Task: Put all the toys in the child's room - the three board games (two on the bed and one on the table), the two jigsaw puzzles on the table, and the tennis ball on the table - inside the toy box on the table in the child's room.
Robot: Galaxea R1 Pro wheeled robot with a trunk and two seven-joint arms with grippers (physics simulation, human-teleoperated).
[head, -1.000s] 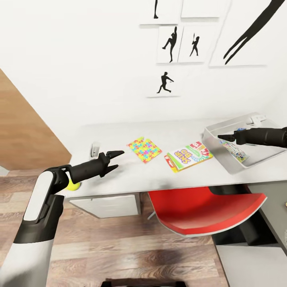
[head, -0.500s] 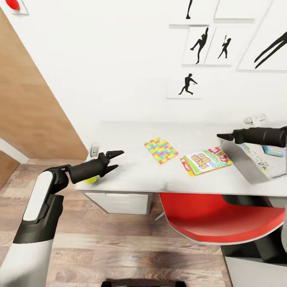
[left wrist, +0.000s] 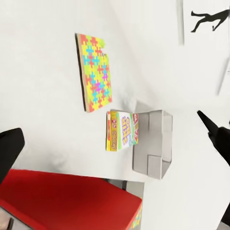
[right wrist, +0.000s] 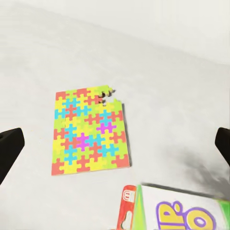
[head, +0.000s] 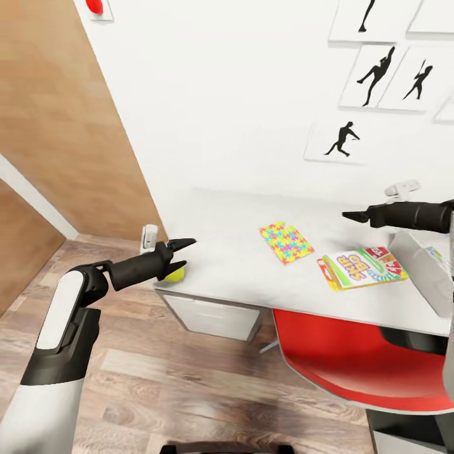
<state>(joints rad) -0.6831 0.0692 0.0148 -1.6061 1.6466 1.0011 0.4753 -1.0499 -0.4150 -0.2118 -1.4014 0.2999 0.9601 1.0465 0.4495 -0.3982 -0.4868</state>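
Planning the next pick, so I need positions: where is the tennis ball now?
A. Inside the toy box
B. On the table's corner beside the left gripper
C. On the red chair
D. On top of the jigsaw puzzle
B: the tennis ball sits on the table corner, right beside the left gripper.

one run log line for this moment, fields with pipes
left gripper: open, empty, by tennis ball | right gripper: empty above table | jigsaw puzzle, board game: on table | toy box: at right edge

On the long white-topped table (head: 246, 277) I see a flat multicoloured jigsaw puzzle (head: 287, 242), a fuzzy yellow-green tennis ball (head: 176, 274) at its near corner, and a light-grey toy box (head: 421, 268) at its far end.
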